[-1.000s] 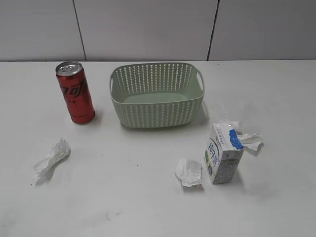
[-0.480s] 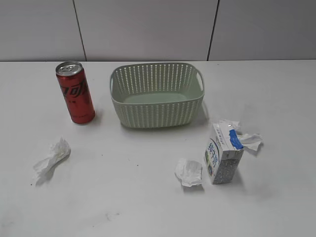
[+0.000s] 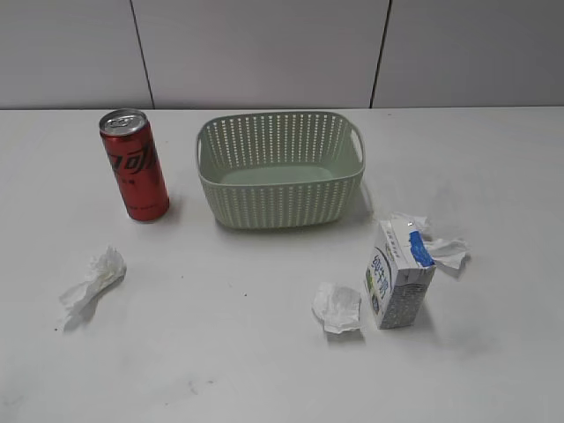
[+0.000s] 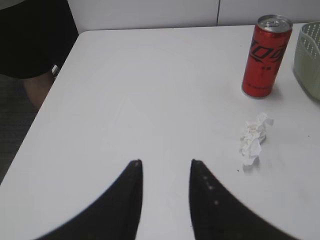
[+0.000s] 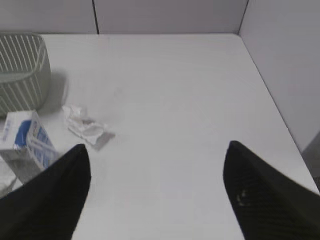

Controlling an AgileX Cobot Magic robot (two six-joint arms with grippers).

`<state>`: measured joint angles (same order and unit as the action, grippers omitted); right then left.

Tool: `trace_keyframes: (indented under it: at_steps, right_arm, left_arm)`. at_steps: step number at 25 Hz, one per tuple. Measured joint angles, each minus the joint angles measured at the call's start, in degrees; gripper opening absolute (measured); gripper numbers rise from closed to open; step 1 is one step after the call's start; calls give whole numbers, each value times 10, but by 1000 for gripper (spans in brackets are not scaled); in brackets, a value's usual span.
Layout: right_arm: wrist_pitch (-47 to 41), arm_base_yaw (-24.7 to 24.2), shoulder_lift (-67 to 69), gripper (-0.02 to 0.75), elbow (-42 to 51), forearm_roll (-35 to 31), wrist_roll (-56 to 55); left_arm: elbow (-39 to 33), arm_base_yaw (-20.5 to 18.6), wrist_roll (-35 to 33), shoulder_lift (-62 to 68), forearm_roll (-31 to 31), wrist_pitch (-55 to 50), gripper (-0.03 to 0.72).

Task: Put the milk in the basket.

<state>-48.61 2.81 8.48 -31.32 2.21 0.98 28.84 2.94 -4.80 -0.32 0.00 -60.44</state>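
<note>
The milk [image 3: 397, 275] is a small white carton with speckled sides and a blue patch on top. It stands upright on the white table, right of centre and in front of the basket [image 3: 280, 167]. The basket is pale green, perforated and empty. In the right wrist view the milk [image 5: 26, 138] is at the left edge, beside the left finger of my right gripper [image 5: 157, 150], which is open wide and empty. The basket's corner [image 5: 22, 72] shows behind it. My left gripper [image 4: 165, 162] is open and empty over bare table. Neither gripper shows in the exterior view.
A tall red soda can [image 3: 134, 165] stands left of the basket. Crumpled paper wads [image 3: 337, 307] lie at the left [image 3: 91, 282], just left of the milk and behind it [image 3: 436, 242]. The table's left edge [image 4: 30, 130] and right edge [image 5: 280, 115] are near.
</note>
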Motion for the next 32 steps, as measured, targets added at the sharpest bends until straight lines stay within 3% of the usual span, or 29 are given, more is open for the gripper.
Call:
trace_keyframes:
  at_steps: [7, 11, 16, 20, 28, 32]
  right_arm:
    - [120, 0, 158, 661, -8, -88, 6]
    - [119, 0, 275, 660, -60, -131, 52]
    - [75, 17, 414, 644, -166, -137, 80]
    - [26, 85, 521, 632, -242, -111, 76]
    - [-79, 273, 694, 615, -360, 15, -83]
    - [-117, 313, 757, 613, -392, 15, -129]
  left_arm:
    - [0, 0, 0, 0, 0, 0, 238]
    - [0, 0, 0, 0, 0, 0, 238]
    - [0, 0, -1, 0, 0, 0, 238]
    - [0, 0, 0, 0, 0, 0, 238]
    - [0, 0, 0, 0, 0, 0, 238]
    - [0, 0, 0, 0, 0, 0, 238]
